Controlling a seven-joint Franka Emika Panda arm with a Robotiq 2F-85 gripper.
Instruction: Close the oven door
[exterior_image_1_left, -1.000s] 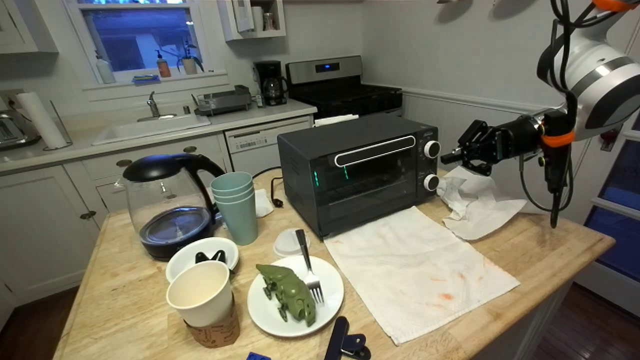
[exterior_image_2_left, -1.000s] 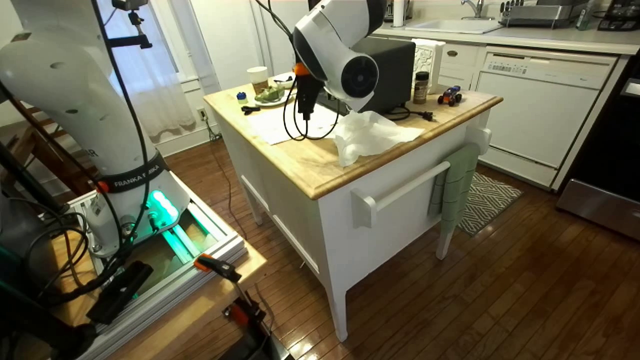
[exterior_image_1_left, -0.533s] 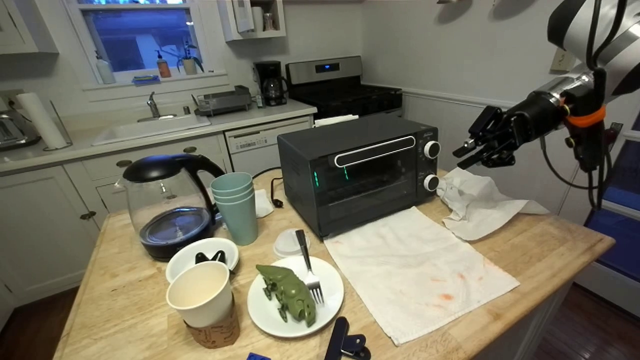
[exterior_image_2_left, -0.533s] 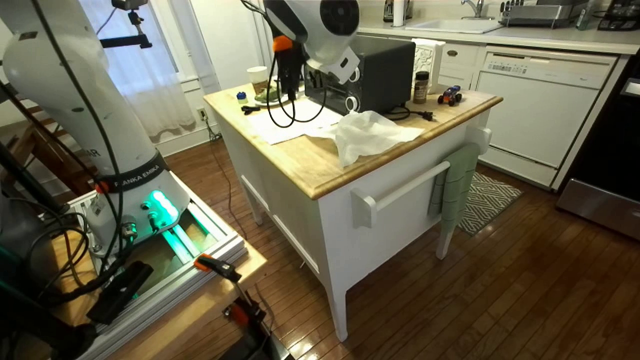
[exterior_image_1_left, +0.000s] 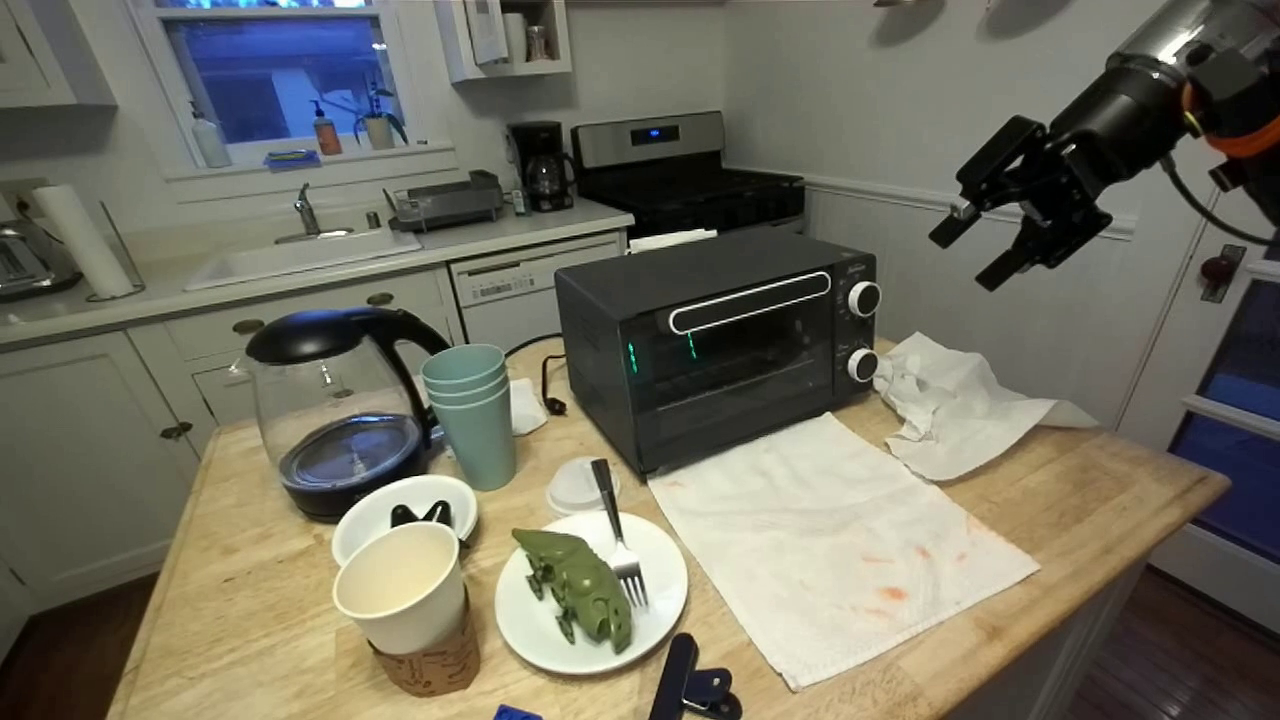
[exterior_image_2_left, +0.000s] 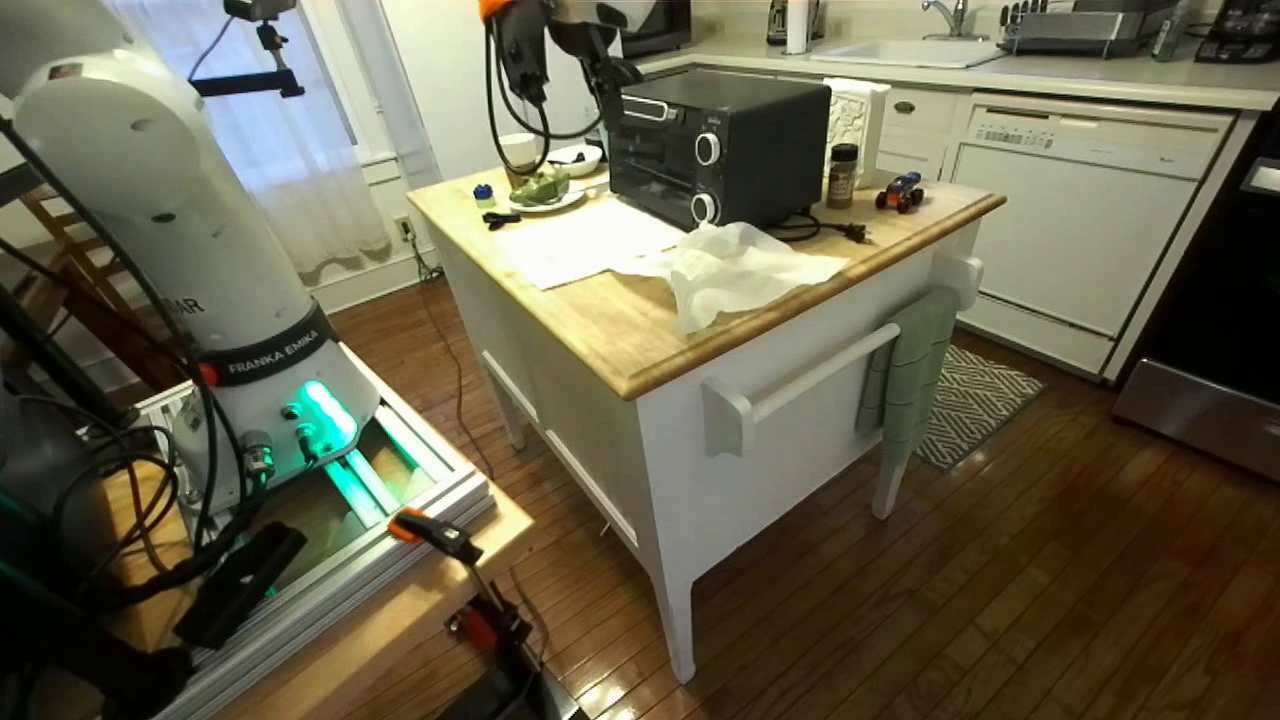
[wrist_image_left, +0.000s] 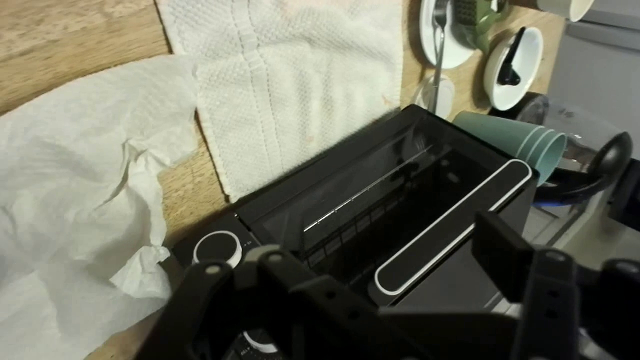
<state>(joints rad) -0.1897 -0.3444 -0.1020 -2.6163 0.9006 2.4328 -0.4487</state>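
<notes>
The black toaster oven (exterior_image_1_left: 715, 255) stands on the wooden island in both exterior views, its two white-ringed knobs in a column beside the glass. Its oven door (exterior_image_1_left: 740, 385) is upright and looks flush with the front, the white-outlined bar handle (exterior_image_1_left: 752, 303) along the top. My gripper (exterior_image_1_left: 978, 248) hangs in the air off the knob side, above the crumpled paper, apart from the oven. Its fingers are spread, nothing between them. In the wrist view the oven door (wrist_image_left: 345, 200) fills the middle, and a dark finger (wrist_image_left: 502, 255) overlaps the view of the handle.
A white cloth (exterior_image_1_left: 840, 540) lies before the oven, crumpled paper (exterior_image_1_left: 950, 415) beside it. Further along are a plate (exterior_image_1_left: 650, 640) with a green toy and fork, a paper cup (exterior_image_1_left: 400, 590), stacked teal cups (exterior_image_1_left: 478, 430) and a glass kettle (exterior_image_1_left: 330, 410).
My gripper has risen and drawn back from the oven's knob side. Its fingers, close together a second ago, have spread apart. The oven door has not visibly moved.
</notes>
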